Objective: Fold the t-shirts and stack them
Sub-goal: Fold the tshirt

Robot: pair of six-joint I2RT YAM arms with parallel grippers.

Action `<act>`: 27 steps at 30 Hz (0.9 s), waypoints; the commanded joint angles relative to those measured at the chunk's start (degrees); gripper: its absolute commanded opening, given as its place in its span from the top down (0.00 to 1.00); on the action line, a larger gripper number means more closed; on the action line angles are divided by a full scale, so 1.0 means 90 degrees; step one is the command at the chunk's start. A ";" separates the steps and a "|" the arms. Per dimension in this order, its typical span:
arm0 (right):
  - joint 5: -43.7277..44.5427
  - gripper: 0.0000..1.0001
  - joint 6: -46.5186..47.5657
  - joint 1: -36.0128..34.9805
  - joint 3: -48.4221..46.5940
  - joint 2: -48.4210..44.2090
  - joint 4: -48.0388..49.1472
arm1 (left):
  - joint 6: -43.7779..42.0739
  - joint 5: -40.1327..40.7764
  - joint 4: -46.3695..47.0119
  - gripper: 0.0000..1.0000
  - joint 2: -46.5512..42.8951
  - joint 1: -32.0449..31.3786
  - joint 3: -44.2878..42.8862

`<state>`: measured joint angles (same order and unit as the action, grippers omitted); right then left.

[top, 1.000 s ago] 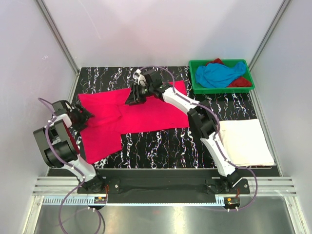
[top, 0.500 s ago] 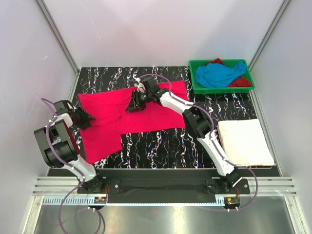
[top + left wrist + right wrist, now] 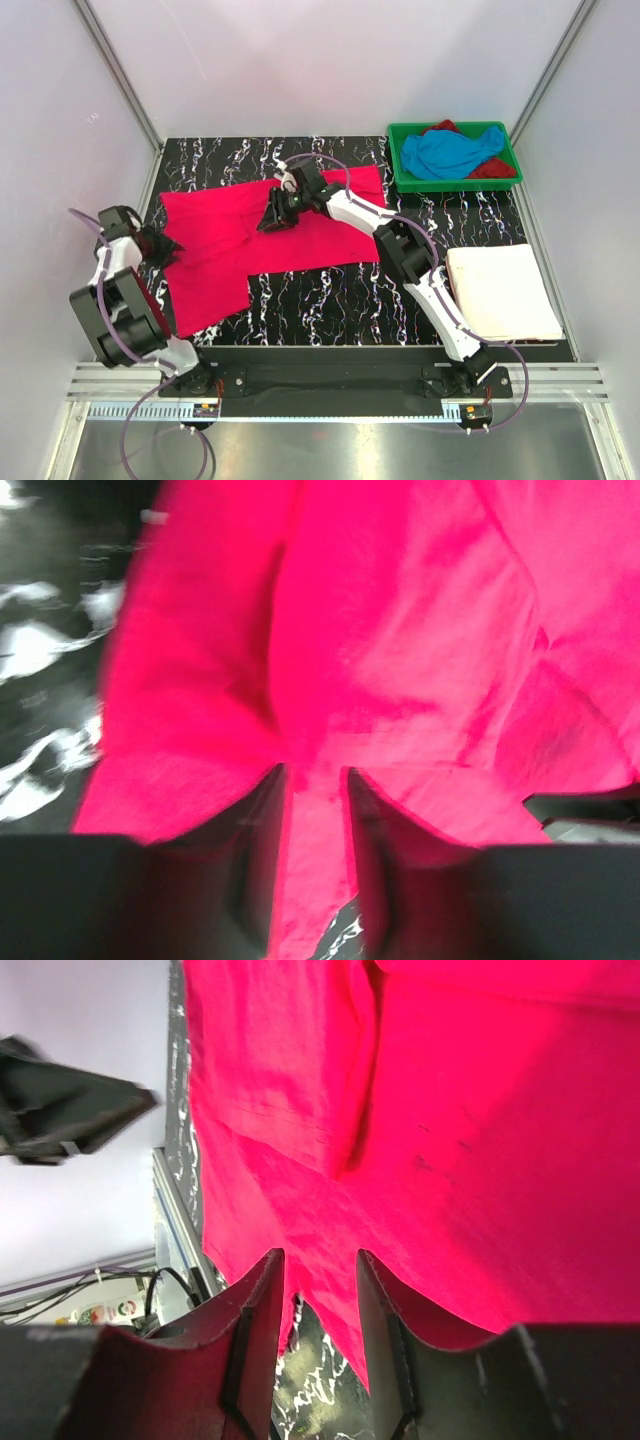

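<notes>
While the pink shirt (image 3: pixel 300 240) is lying spread on the desk (image 3: pixel 330 300), both arms are poised over it, probably so that one part can be lifted and laid over the rest in a first fold.

The left end effector (image 3: pixel 163 246) is sitting at the shirt's left edge. Its wrist view is showing its fingers (image 3: pixel 262 820) drawn close together with nothing pinched between them and the pink cloth lying below. The right end effector (image 3: pixel 276 214) is working on the far middle of the shirt. Its fingers are likewise narrowed, with nothing held in the gap. Holding two well-separated points would keep the cloth taut and the fold line straight.

The shirt's long axis is running left to right across the left and middle of the desk, slightly tilted. A flap, likely a sleeve, is pointing toward the near left corner. Which end is the collar I cannot tell.

The white shirt (image 3: pixel 500 290) is resting folded at the near right, apparently starting the stack. The blue shirt (image 3: pixel 450 152) and red shirt (image 3: pixel 495 168) are waiting crumpled in the tray (image 3: pixel 455 183) at the far right.
</notes>
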<state>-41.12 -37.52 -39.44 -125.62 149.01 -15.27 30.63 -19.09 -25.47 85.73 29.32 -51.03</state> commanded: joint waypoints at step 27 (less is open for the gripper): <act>0.5272 0.15 0.3006 0.0485 -0.0876 -0.1030 -0.4417 | -0.0581 0.3674 -0.2197 0.26 0.2953 -0.2740 -0.3665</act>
<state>1.02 -13.21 -36.42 -132.75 141.51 -53.08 24.86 9.17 -41.78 108.71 4.45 -78.83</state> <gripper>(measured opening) 0.842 0.737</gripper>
